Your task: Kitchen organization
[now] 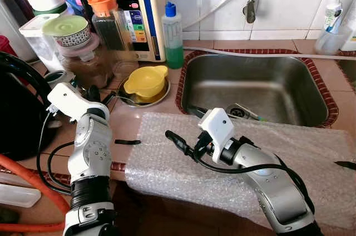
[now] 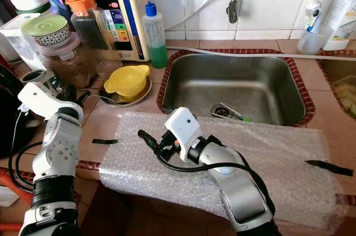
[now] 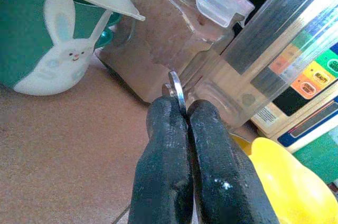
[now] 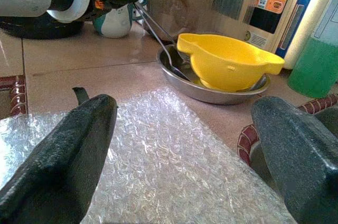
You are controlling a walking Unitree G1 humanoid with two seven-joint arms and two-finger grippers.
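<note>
A yellow bowl (image 1: 146, 80) sits in a shallow steel plate (image 1: 162, 96) on the counter, left of the sink. A metal spoon (image 4: 163, 42) rests with its bowl in that plate, and its thin handle (image 3: 177, 87) is pinched between the fingers of my left gripper (image 3: 185, 109). That left gripper (image 1: 94, 94) is shut on the spoon just left of the plate. My right gripper (image 1: 177, 140) hovers open over a sheet of bubble wrap (image 1: 178, 175), pointing at the yellow bowl (image 4: 227, 60), with nothing between its fingers (image 4: 68, 150).
The steel sink (image 1: 256, 85) lies to the right. A green soap bottle (image 1: 173, 38), a water machine (image 1: 136, 8), an orange-lidded jar (image 1: 108, 21) and a brown-filled jar (image 1: 83, 66) crowd the back left. A bunny mug (image 3: 47, 49) and a black appliance (image 1: 16, 108) stand left.
</note>
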